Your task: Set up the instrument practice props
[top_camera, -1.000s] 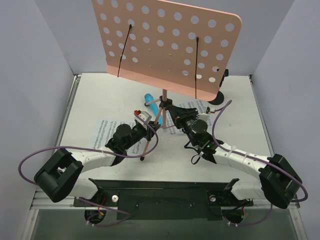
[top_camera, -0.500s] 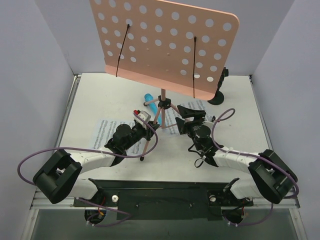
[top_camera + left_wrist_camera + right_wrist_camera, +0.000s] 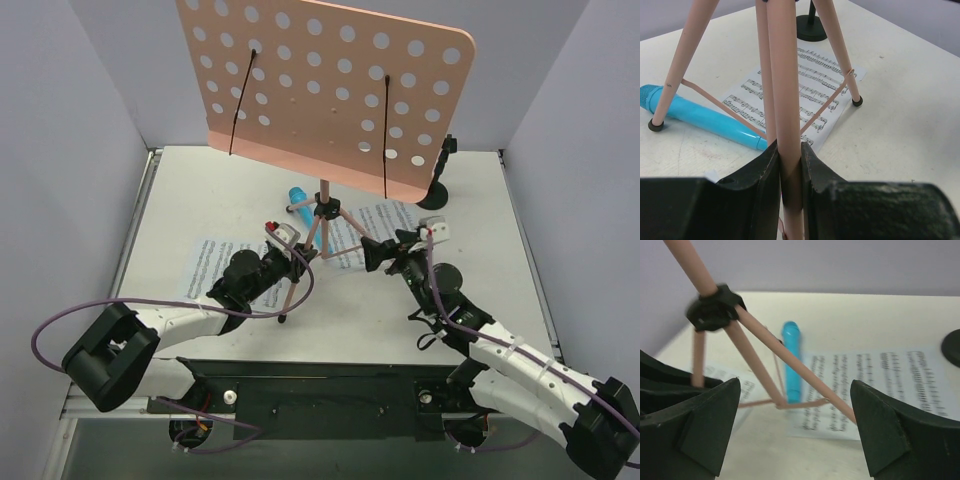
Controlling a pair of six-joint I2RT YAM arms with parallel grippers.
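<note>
The left end effector (image 3: pixel 790 167) pinched a near leg (image 3: pixel 785 90) of the pink music stand (image 3: pixel 330 90); the right end effector (image 3: pixel 380 252) hung spread beside it.

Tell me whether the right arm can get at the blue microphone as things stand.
Probably not directly: the right claw is open, but the pink tripod legs cross between it and the blue microphone lying beyond them. Going around seems needed.

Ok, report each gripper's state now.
Left gripper: closed on a pink music stand leg.
Right gripper: open, holding nothing.
</note>
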